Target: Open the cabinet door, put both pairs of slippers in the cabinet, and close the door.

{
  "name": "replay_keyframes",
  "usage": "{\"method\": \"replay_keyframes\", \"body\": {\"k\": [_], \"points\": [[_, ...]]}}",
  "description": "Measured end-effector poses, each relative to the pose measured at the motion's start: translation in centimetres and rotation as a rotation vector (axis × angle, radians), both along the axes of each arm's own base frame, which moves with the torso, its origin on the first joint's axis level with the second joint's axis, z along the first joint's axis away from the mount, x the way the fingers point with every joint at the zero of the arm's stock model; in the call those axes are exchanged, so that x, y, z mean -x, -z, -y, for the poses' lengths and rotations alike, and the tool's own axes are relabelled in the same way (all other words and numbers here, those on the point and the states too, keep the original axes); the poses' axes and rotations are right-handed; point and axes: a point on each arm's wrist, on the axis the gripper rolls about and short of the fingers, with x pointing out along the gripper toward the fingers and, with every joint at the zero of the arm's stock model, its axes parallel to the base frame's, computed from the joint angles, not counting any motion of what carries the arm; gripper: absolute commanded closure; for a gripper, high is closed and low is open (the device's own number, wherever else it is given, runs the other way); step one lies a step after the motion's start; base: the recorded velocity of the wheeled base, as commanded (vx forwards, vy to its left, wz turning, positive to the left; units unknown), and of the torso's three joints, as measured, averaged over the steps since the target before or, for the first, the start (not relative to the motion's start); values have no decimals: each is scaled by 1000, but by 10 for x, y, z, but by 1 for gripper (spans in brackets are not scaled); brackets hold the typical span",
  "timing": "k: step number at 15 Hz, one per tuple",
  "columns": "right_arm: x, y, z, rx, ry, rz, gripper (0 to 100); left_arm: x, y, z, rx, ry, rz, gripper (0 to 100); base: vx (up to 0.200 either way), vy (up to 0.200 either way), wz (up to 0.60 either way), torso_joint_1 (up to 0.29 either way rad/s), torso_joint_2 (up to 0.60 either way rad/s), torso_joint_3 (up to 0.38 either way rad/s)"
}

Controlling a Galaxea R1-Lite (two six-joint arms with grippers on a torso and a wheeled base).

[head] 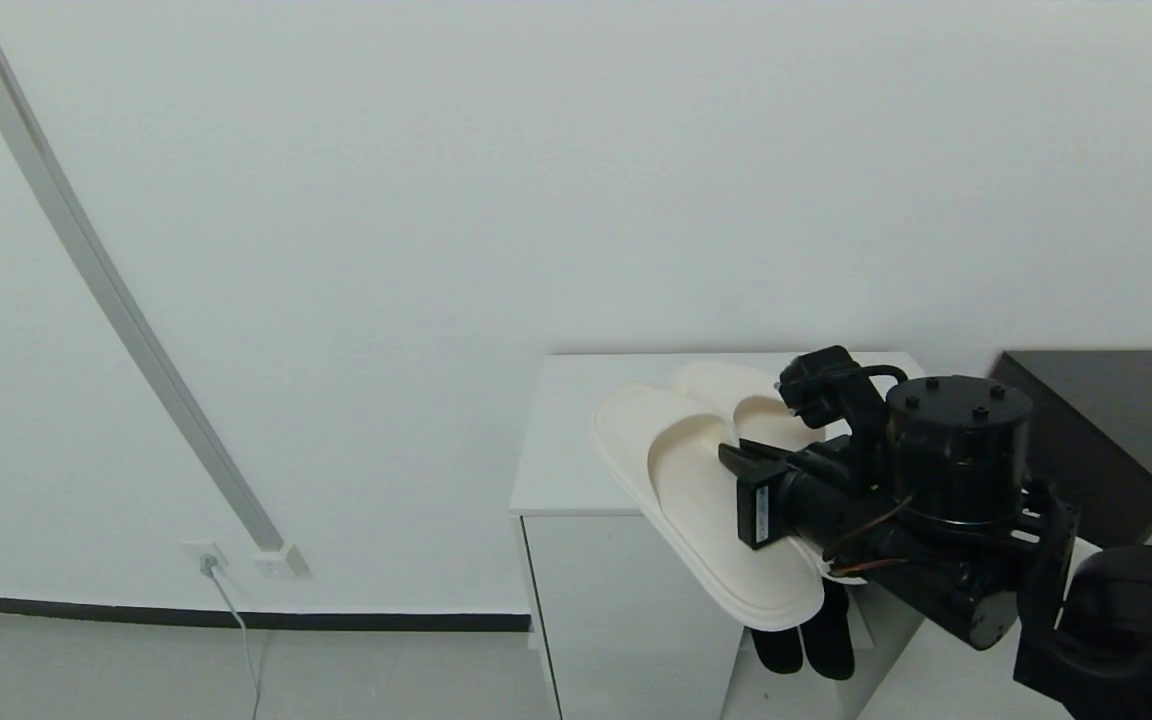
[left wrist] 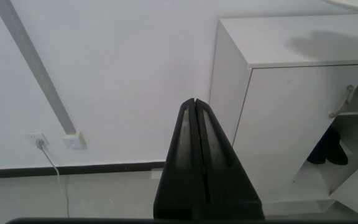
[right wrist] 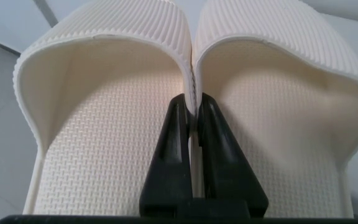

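Far left, low before the wall: left pincer (left wrist: 195,102), fingers pressed flat together, nothing between them, aimed at the wall left of the cabinet.

On the wall, grey trunking (head: 126,300) slanting down to a socket (head: 202,553), with a thin cable (head: 241,630) dropping from it to the floor.

Next, against the wall, a white cabinet (head: 626,610). Plain flat top, a shadow lying across it in the left wrist view. Left front panel flush, with a bar handle (left wrist: 343,102) at its right edge. Right side standing open, a shelf showing inside.

In front of and above the cabinet top's front edge, held in the air: white slippers (head: 696,500). Two side by side, inner edges touching. Long axis from far left to near right in the head view, tilted down toward the near end. Toes toward the wall, heels toward the robot and lower. Cream-white, ribbed uppers, insoles with a fine waffle texture, thin flat soles. Open mouths facing the wrist.

Right of them, right pincer (right wrist: 192,102), entering from the heel side and lying along the slippers' length over the insoles. Closed on the pair, the two fingers (right wrist: 173,134) clamping the meeting inner edges of both uppers, one finger inside each slipper mouth.

Below the white pair, inside the open right part of the cabinet under the shelf: black slippers (head: 804,645), close together, well apart from both pincers.

Far right, a dark-topped table (head: 1106,420) beside the cabinet.
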Motion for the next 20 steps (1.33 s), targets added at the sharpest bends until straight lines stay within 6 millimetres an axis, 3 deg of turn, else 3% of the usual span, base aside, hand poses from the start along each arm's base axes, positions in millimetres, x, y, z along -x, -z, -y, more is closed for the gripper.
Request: {"method": "replay_keyframes", "body": {"k": [4, 11, 16, 20], "points": [[6, 2, 3, 11, -24, -9, 100, 0, 0, 0, 1, 0, 0, 100, -200, 0, 0, -7, -1, 5], [15, -5, 33, 26, -80, -33, 100, 0, 0, 0, 0, -2, -1, 100, 0, 0, 0, 0, 0, 0], [18, -7, 37, 20, -92, -28, 100, 0, 0, 0, -1, -5, 0, 100, 0, 0, 0, 0, 0, 0], [20, -6, 38, 21, -111, -34, 100, 0, 0, -1, -2, -34, -1, 100, 0, -200, 0, 1, 4, 4]]}}
